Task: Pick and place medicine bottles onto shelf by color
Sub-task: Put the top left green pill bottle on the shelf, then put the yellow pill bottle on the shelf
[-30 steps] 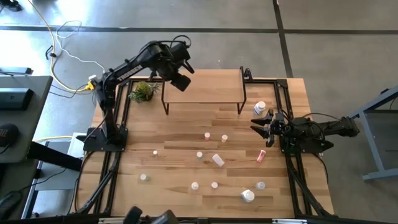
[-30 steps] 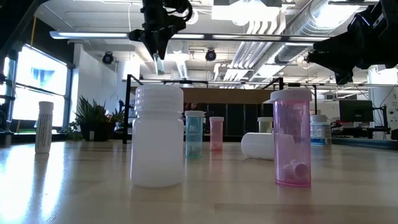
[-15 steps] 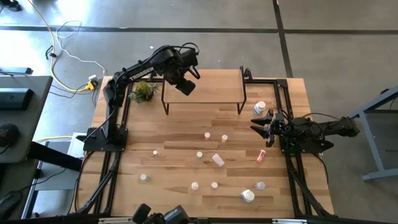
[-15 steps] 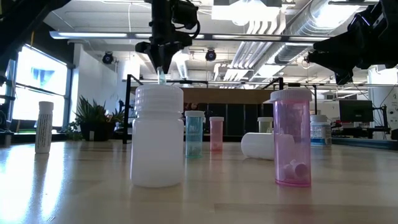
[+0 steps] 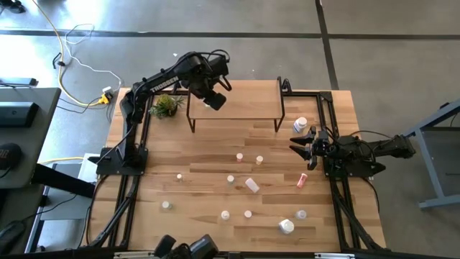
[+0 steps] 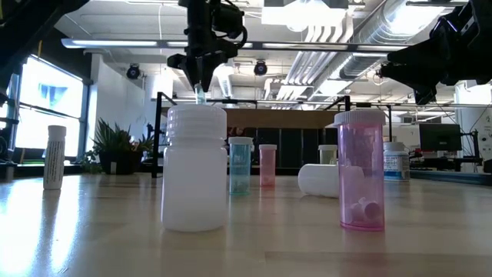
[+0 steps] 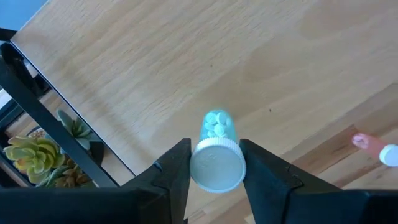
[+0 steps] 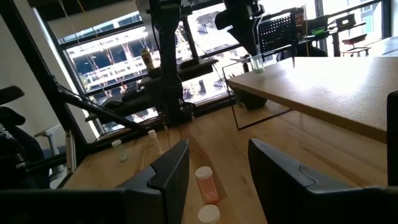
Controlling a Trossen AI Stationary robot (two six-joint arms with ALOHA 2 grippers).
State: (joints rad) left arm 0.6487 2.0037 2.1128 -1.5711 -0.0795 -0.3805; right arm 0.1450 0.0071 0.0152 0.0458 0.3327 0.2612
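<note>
My left gripper (image 5: 211, 98) is over the left part of the light-wood shelf (image 5: 248, 101), shut on a small pale-blue bottle (image 7: 217, 126) with a white cap. In the low view this gripper (image 6: 201, 86) hangs behind the big white bottle (image 6: 195, 169). My right gripper (image 5: 297, 144) waits open above the table's right side, touching nothing. Several small bottles stand or lie on the table in front of the shelf, among them a pink one on its side (image 5: 302, 180) and a larger white one (image 5: 300, 124). My left gripper pinches the pale-blue bottle at its white cap (image 7: 216, 167), one finger (image 7: 173, 169) on each side. The fingers come from above, pointing down. The bottle stands upright below them, its bottom (image 8: 257, 67) at the shelf's board; whether it rests there I cannot tell.
A small green plant (image 5: 165, 106) stands left of the shelf, close to the left arm. Black frame rails (image 5: 325, 115) run along both table sides. The shelf board right of the held bottle is bare. In the low view a pink bottle (image 6: 360, 171) stands near.
My left gripper, holding the pale-blue bottle, has moved a little toward the table's right over the shelf and come down toward the board. In the last half second it has kept still.
</note>
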